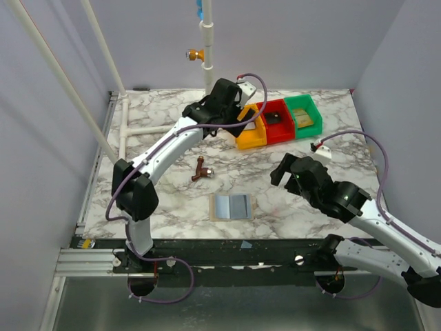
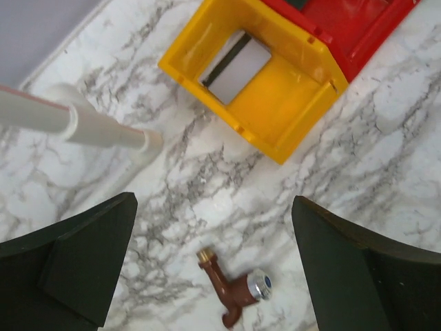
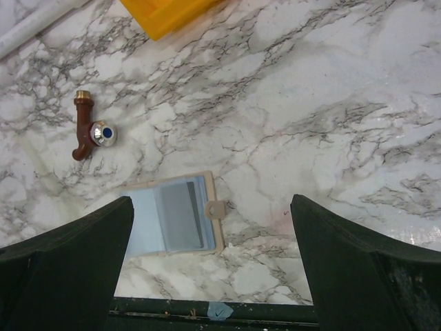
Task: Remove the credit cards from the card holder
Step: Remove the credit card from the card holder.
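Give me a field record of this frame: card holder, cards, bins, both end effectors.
card holder: open, flat on the table near its front edge, untouched
cards left in holder: cannot tell
card: one pale card with a dark stripe, lying in the yellow bin
red bin, green bin: something in each, unclear what
tap: brown, loose on the table, beyond the holder
left end effector: open, empty, above the table by the yellow bin
right end effector: open, empty, above the table to the right of the holder

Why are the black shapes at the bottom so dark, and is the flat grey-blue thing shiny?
Right wrist view: the right gripper's black fingers sit close to the lens, shaded, featureless; the flat grey-blue card holder shows pale glare. Top view: evenly lit.
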{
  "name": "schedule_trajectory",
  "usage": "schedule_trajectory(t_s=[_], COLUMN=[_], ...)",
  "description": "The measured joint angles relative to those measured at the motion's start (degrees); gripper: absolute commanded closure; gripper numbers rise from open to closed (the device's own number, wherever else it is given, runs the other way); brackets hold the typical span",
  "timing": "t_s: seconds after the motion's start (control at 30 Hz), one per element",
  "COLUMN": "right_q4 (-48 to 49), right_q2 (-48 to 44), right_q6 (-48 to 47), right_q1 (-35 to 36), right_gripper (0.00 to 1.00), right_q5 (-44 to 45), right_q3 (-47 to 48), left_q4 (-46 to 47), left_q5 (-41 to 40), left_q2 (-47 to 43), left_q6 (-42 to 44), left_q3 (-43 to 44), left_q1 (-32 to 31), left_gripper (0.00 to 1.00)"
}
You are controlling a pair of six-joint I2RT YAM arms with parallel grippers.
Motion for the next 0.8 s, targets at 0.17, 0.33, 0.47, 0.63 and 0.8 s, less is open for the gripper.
schedule_trajectory(t_s=[0.17, 0.33, 0.47, 0.63, 0.8], right_q4=[2.32, 5.18, 7.65, 10.62, 13.7], right_q2=[0.59, 2.29, 5.22, 9.16, 13.31], right_q6=[-0.39, -0.87, -1.18, -1.36, -1.31], right_q1=[0.0, 0.0, 0.0, 0.0, 0.15], right_gripper=[0.0, 0.0, 0.0, 0.0, 0.0], right_q5=[-1.73, -3.76, -5.92, -8.9, -12.13], right_q3=[-1.68, -2.8, -3.91, -5.31, -6.25], left_q4=[0.52, 1.99, 3.28, 4.87, 7.85], left_q5=[0.94, 2.8, 4.94, 7.67, 10.69], left_q2=[-11.15, -22.82, -30.12, -37.0, -43.28], left_q6=[-7.65, -16.28, -22.27, -29.03, -34.53], left_q3=[-13.09, -27.58, -38.21, -48.52, -56.83], left_q1=[0.0, 0.0, -0.13, -1.14, -1.53], left_gripper=[0.01, 0.01, 0.01, 0.01, 0.01])
